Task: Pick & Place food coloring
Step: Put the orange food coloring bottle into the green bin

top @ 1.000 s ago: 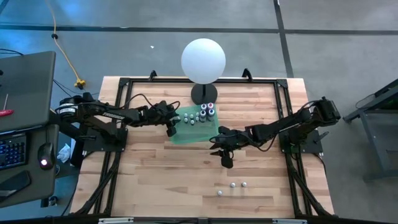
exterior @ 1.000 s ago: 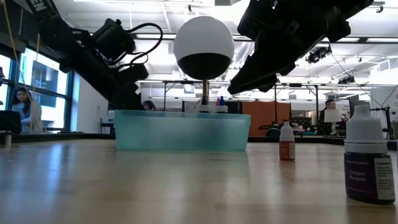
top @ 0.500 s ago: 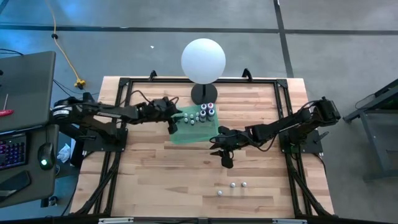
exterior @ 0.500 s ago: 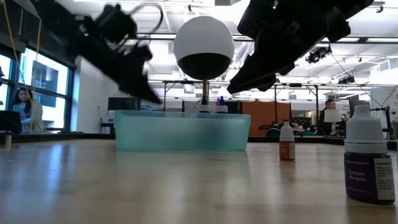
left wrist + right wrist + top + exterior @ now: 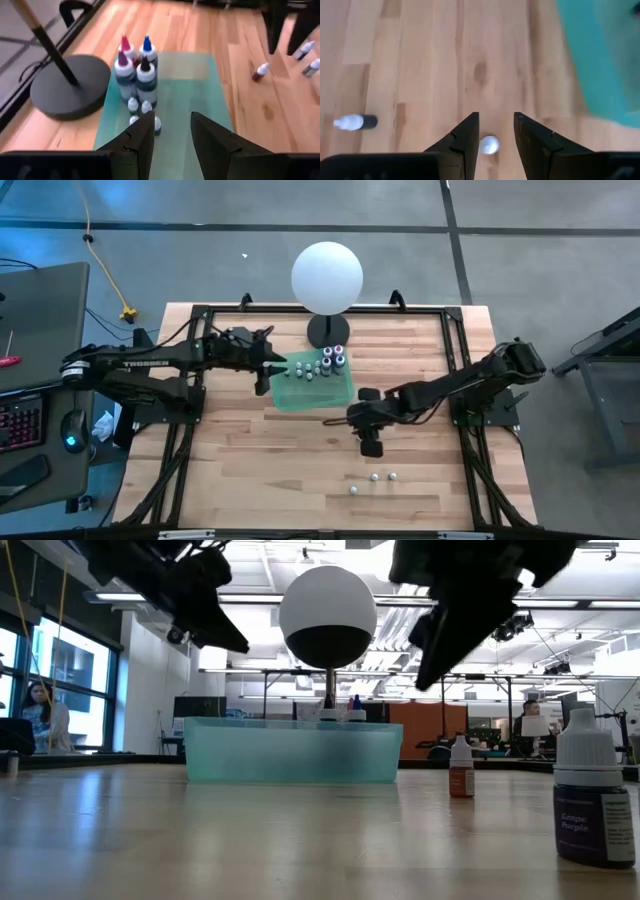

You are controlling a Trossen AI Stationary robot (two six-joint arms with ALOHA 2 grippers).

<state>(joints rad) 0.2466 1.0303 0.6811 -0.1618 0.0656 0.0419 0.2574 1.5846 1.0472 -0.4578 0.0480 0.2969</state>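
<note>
The food coloring bottles are split. Several stand in the green tray (image 5: 318, 388), big ones with coloured tops (image 5: 135, 70) and tiny white-capped ones (image 5: 145, 107). Three tiny bottles (image 5: 375, 478) stand loose on the wood near the front; two of them also show in the low view, a purple one (image 5: 590, 805) and a red one (image 5: 460, 768). My left gripper (image 5: 268, 378) is open above the tray's left end (image 5: 172, 132). My right gripper (image 5: 370, 448) is open, pointing down, well above the table. One white cap (image 5: 490, 144) shows on the table below, between its fingers.
A white globe lamp (image 5: 326, 277) on a black round base (image 5: 70, 85) stands just behind the tray. A black frame runs around the table's edges (image 5: 190, 430). Bare wood lies left of and in front of the tray.
My left gripper has risen from the tray's left end and drawn back a little toward the table's left edge. My right gripper has turned and tipped to point more steeply down and has shifted slightly toward the near edge, toward the loose bottles.
</note>
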